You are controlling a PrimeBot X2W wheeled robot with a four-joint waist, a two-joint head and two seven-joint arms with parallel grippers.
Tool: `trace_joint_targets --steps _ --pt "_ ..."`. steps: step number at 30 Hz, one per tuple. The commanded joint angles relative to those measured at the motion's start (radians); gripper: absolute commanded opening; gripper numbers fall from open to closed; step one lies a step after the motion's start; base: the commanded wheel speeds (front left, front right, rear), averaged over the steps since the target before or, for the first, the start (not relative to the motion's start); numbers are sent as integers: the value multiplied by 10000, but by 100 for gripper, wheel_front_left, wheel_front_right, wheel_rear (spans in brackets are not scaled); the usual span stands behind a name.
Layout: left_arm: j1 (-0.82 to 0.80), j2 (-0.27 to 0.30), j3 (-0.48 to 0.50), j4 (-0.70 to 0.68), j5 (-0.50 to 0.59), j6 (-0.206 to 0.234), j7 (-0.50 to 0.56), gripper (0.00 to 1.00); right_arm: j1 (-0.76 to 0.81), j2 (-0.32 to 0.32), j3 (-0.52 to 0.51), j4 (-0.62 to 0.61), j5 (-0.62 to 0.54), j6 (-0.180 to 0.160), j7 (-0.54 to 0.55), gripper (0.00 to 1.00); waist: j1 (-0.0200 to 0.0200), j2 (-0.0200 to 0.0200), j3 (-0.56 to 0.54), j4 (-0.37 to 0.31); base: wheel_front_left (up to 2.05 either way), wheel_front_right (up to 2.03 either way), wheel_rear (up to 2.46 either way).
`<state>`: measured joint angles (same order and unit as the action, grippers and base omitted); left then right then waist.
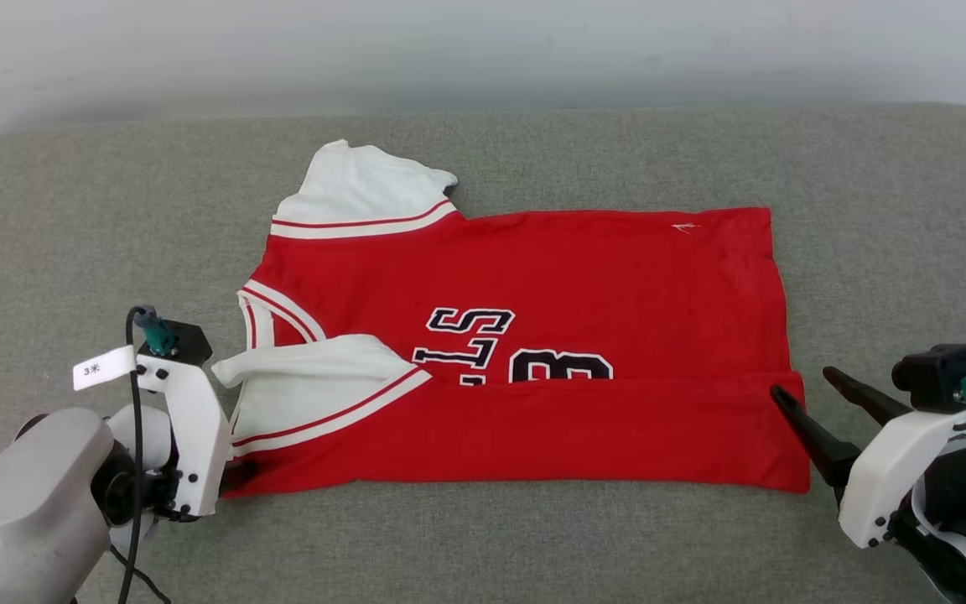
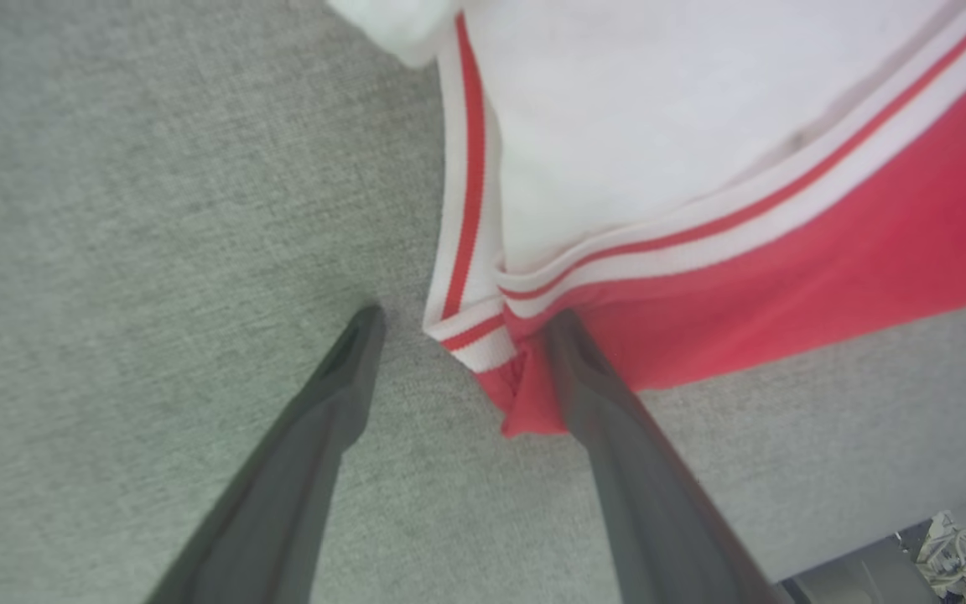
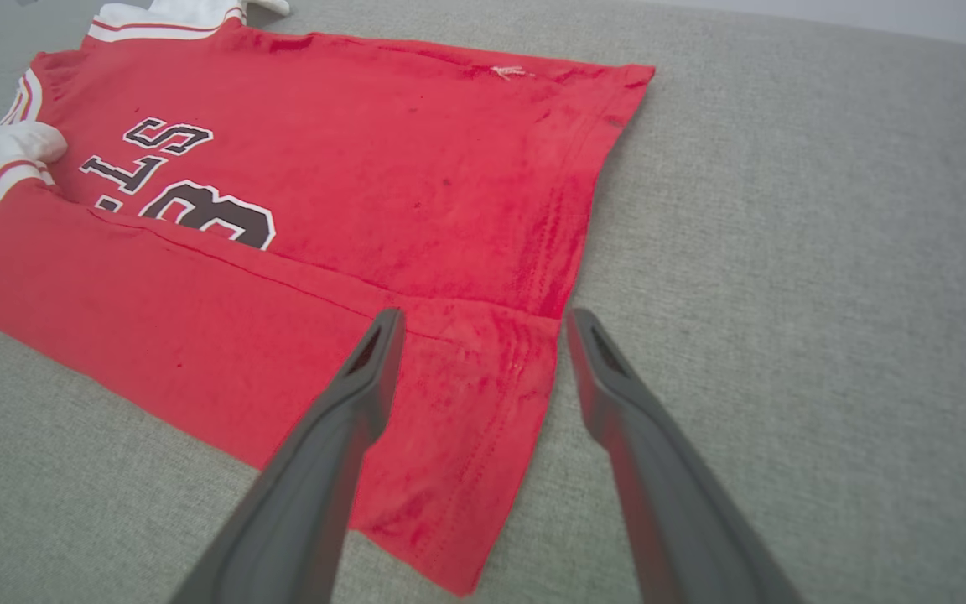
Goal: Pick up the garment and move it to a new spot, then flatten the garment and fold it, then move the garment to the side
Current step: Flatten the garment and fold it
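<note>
Garment [image 1: 533, 277] — near corners (folded edge) straddled by spread fingers [image 3: 349, 419].

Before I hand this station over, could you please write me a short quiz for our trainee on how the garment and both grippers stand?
1. True or false: the left gripper and the right gripper both stand open.
2. The garment has its near strip folded over. What does that strip partly cover? A nothing; B the black lettering; C the right gripper.
3. Fill in: the hem end lies toward the robot's ____ side.
Key: 1 true; 2 B; 3 right.
</note>
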<state>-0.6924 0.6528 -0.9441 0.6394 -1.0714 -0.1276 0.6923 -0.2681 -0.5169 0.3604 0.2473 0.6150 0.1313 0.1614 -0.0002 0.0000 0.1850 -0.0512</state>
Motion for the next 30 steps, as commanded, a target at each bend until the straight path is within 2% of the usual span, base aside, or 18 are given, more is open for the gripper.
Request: trace_joint_targets --steps 1,2,3,4,10,14,18,24,30 --pt "607 -545 -555 67 -81 -32 163 100 -200 33 22 22 -52 -12 -39 100 2 0 54 -4 0 0 0" --pt "618 -541 -652 48 -116 -33 196 100 -232 39 48 33 -61 -10 -40 100 2 0 72 -6 0 0 0" --pt "608 -531 -729 43 -131 -42 189 36 -272 45 92 51 -71 -10 -34 100 2 0 78 -7 0 0 0" --pt "585 -521 -791 45 -168 -42 151 0 -327 40 136 60 -77 -12 -21 100 2 0 74 -4 0 0 0" --pt "138 -191 -782 -176 -300 -22 -371 0 -646 -347 231 15 -62 -12 166 100 2 0 -204 170 0 0 0" --pt "-281 145 -862 -662 -200 -24 -786 0 -915 -914 467 -230 4 -12 971 100 2 0 -436 333 0 0 0" --pt "-527 507 -918 -1173 -197 -23 -1156 0 -1339 -1495 824 -687 183 -12 2206 100 2 0 -521 436 0 0 0" --pt "-645 750 -1171 -1773 36 -23 -1394 0 -1895 -2111 1643 -1042 542 -12 4432 100 2 0 -513 596 0 0 0" --pt "-764 658 -1294 -2094 106 -23 -1532 0 -2009 -2196 2173 -734 962 -12 5985 100 2 0 -309 759 0 0 0"
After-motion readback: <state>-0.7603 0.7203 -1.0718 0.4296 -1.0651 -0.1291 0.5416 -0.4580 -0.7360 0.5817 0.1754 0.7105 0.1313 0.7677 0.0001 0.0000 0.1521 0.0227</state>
